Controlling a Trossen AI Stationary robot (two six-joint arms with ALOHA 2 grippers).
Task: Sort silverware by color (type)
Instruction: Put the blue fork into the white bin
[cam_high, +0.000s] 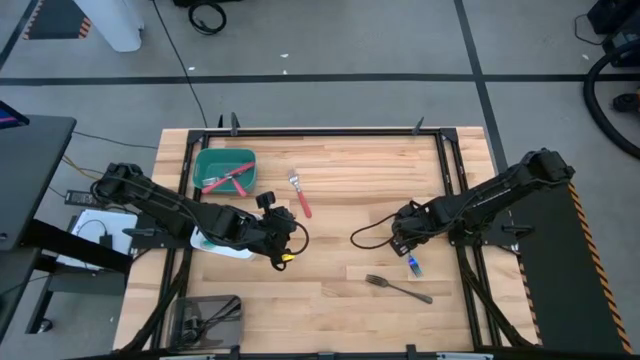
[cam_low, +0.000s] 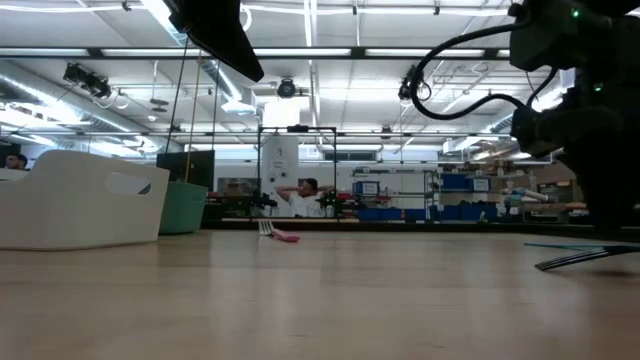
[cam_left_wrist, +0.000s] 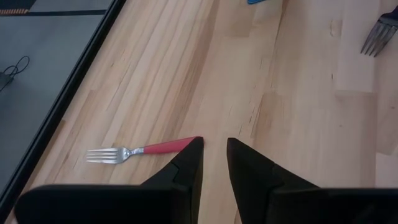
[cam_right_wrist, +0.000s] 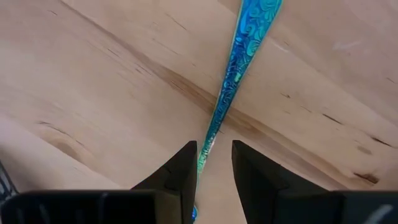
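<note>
Green bin (cam_high: 226, 168), white bin (cam_low: 80, 198), grey bin (cam_high: 205, 318) on table (cam_high: 340, 215).

Bright overhead lighting, soft shadows

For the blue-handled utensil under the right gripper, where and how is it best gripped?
Probably on its slim patterned handle, from straight above, fingers closing across its width. The blue-handled utensil lies flat on the bare wooden table, so only its narrow sides offer a hold. The right gripper already straddles the handle, jaws open, one to each side.
</note>
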